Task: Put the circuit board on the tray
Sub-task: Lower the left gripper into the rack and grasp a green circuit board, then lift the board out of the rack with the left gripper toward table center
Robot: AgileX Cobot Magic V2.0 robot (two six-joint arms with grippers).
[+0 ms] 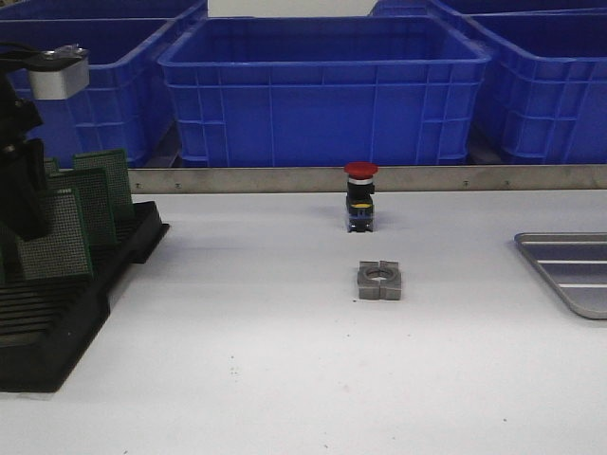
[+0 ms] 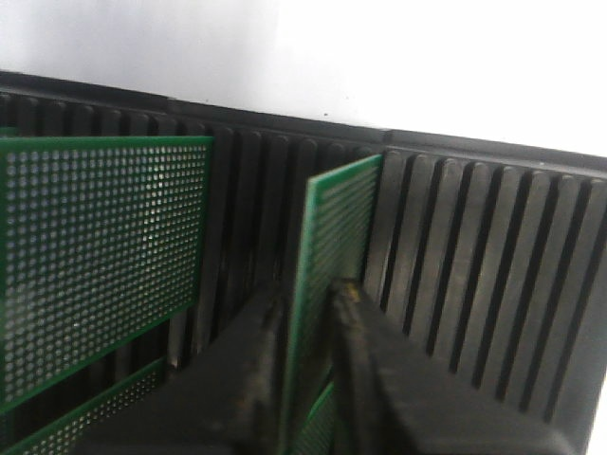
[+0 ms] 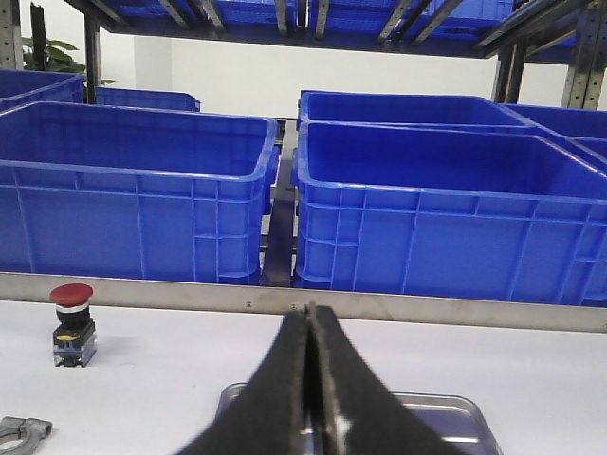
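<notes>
Over at the left edge of the front view, the left arm's fingers [image 2: 308,379] are closing on a green circuit board [image 2: 332,256] standing upright in the black slotted rack [image 1: 85,294], with a couple more boards [image 1: 90,204] slotted beside it. Right arm's fingers [image 3: 311,379] are pressed together, holding nothing, hovering over the grey tray [image 1: 569,270] at the right edge of the counter [image 1: 285,379]. Mid-counter there's a red-capped push button [image 1: 360,196] and a grey metal block [image 1: 379,281].

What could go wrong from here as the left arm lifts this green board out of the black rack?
1. The left gripper is closing on only the thin edge of the green perforated circuit board, so it could twist or slip when lifted.
2. The board stands in the black slotted plastic rack; a tilted pull might jam it or drag the rack.
3. The grey metal tray lies at the far right, partly out of the front view, with the red push-button switch between.
</notes>
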